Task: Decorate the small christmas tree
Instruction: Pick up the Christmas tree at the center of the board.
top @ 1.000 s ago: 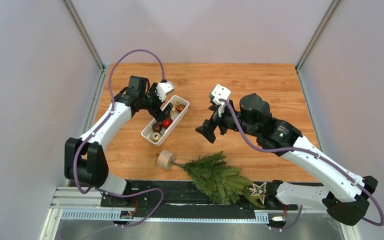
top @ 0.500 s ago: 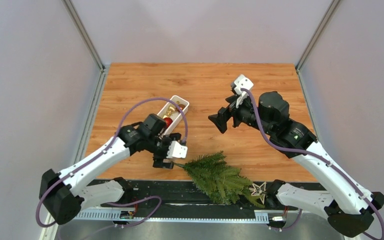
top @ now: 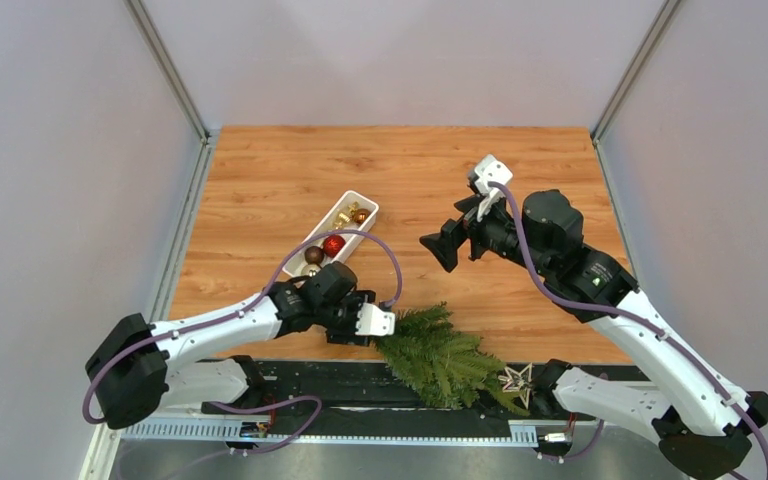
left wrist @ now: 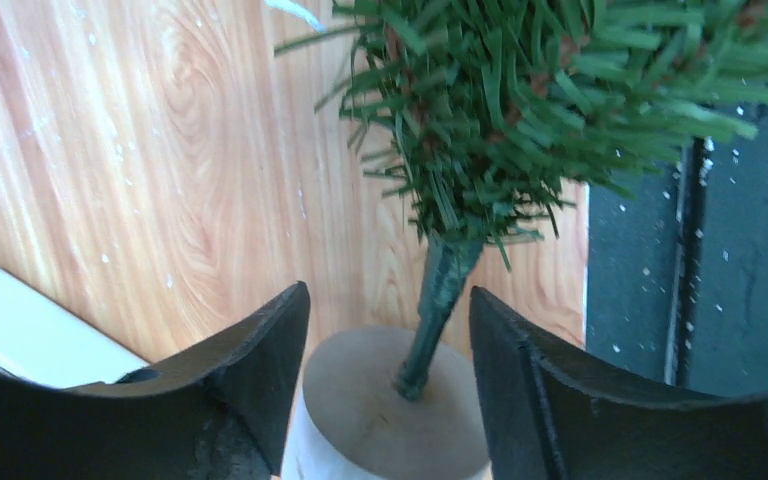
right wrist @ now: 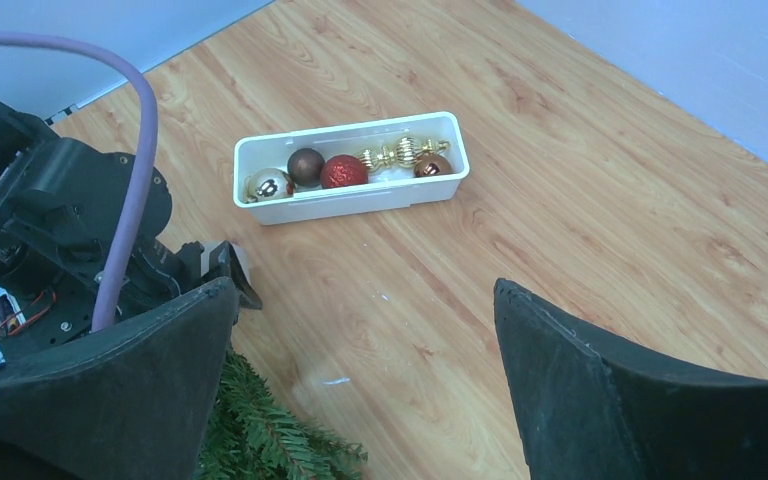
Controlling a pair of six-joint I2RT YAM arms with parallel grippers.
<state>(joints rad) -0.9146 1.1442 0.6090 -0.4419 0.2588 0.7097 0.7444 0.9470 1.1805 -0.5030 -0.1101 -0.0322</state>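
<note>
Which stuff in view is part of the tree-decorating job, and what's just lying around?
Job:
- small christmas tree, on its side, left hand straddling its base
- white tray of baubles
- star ornament at the near edge

Not the job:
- purple cable
- black strip along the near edge

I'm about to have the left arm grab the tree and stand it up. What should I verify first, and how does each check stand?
1. left gripper closing, fingers straddling the tree's round base: ok.
2. Its pads touching the base: cannot tell.
3. small christmas tree upright: not ok, it lies on its side.
4. right gripper open, away from the tree: ok.
5. white tray apart from the left gripper: ok, but close.
6. star free of the branches: cannot tell.
</note>
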